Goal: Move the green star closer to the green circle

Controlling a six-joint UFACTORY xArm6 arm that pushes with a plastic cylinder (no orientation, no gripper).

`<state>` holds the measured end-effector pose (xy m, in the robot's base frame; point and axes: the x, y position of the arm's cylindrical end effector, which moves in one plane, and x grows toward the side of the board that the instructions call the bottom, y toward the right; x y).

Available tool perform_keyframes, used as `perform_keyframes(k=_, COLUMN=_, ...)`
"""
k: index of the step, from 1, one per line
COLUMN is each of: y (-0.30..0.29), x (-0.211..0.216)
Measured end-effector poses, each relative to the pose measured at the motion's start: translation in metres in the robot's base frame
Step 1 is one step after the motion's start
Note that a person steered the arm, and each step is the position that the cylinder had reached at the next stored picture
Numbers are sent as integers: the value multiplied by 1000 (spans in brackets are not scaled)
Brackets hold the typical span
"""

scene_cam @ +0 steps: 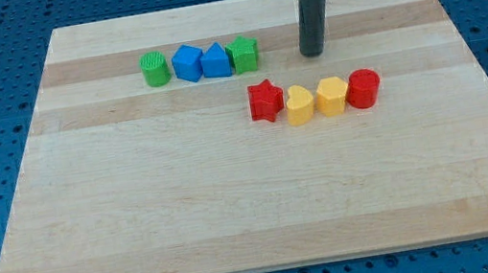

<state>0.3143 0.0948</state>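
The green star (pixel 244 54) sits at the right end of a row near the view's top. The green circle (pixel 154 68) is at the row's left end. Two blue blocks (pixel 186 63) (pixel 216 61) lie between them, all touching in a line. My tip (pixel 312 52) rests on the board to the right of the green star, about a block's width away from it, above the yellow blocks.
A second row lies lower and to the right: a red star (pixel 266 100), a yellow heart (pixel 300 106), a yellow block (pixel 332 96) and a red circle (pixel 364 88). The wooden board (pixel 235 206) lies on a blue perforated table.
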Motion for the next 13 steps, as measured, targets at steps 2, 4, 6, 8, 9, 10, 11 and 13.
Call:
perform_keyframes(k=2, y=-24, x=-46)
perform_keyframes(k=4, y=-73, x=-17)
perform_keyframes(k=6, y=-88, x=18)
perform_keyframes(k=8, y=-106, x=53)
perform_keyframes(k=9, y=-104, x=82)
perform_keyframes(k=10, y=-132, x=88)
perform_keyframes(k=11, y=-163, x=77)
perform_keyframes(k=13, y=-173, x=103)
